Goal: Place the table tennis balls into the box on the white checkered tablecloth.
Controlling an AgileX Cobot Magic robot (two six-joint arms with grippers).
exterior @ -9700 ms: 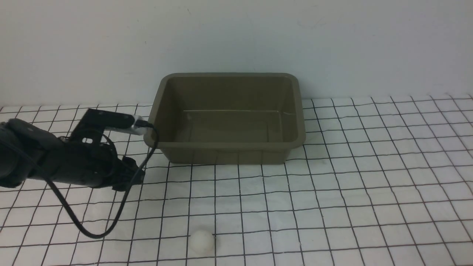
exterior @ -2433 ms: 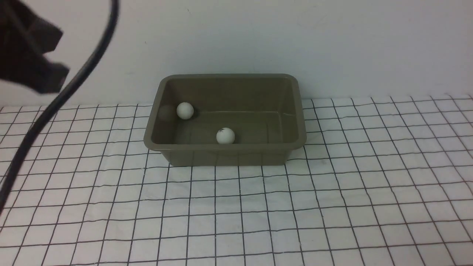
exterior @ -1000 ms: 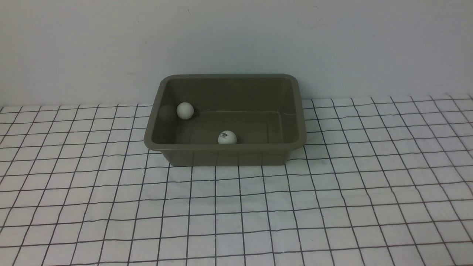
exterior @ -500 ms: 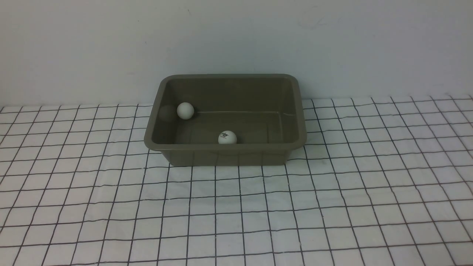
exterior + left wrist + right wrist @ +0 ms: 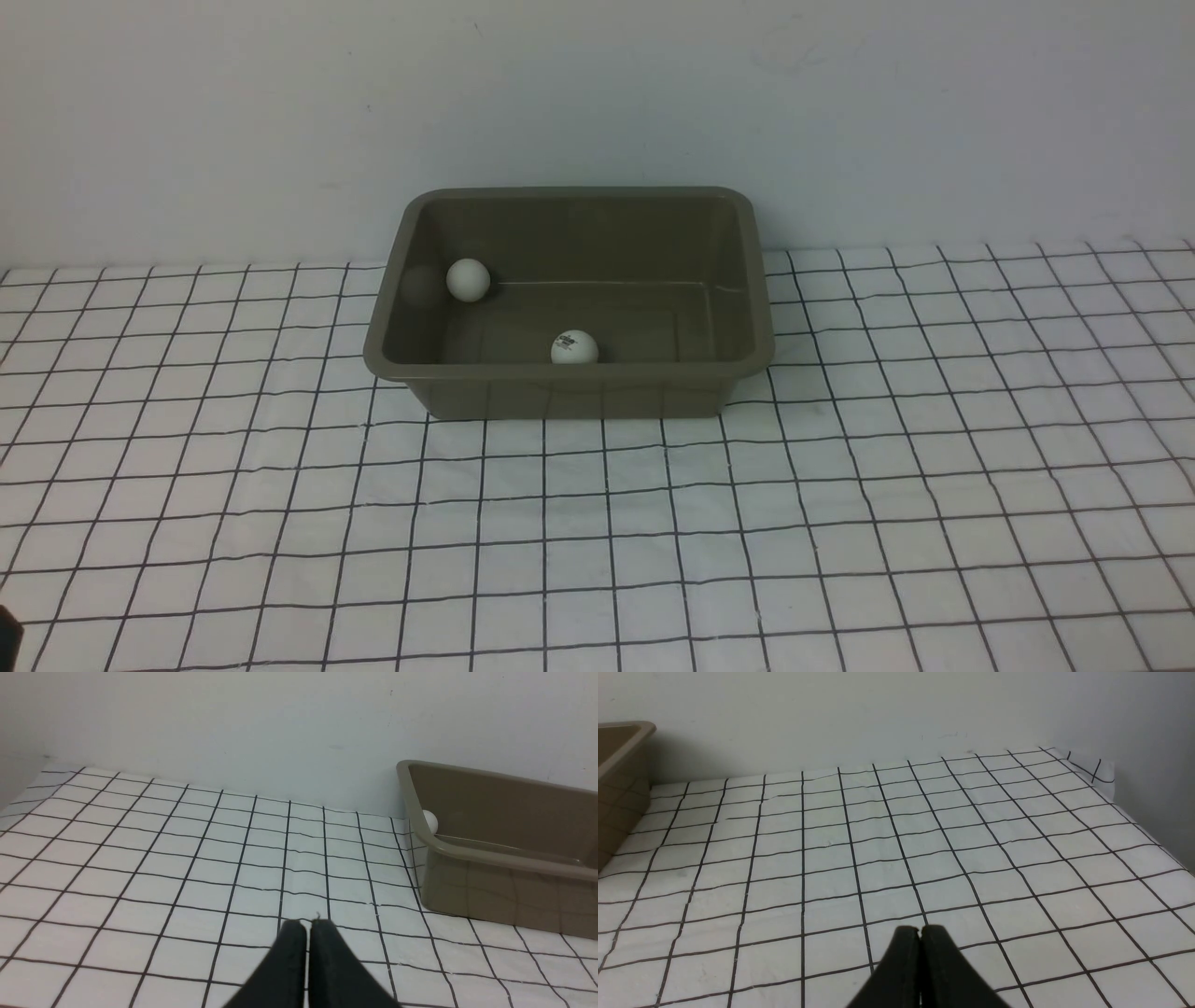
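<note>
Here both table tennis balls (image 5: 468, 279) (image 5: 573, 346) lie inside the olive-grey box (image 5: 569, 378) at centre frame on the checkered tablecloth (image 5: 840, 523). The left gripper (image 5: 307, 925) and right gripper (image 5: 920, 931) are fully closed and empty. The arms should park clear of the box rim.

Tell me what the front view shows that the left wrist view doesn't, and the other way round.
Only the front view shows the whole inside of the box, with the marked ball near its front wall. Only the left wrist view shows the left gripper, shut and empty above the tablecloth. Both show the box, the checkered tablecloth and the plain ball at the box's left end, though the wrist view catches only part of it behind the rim.
</note>
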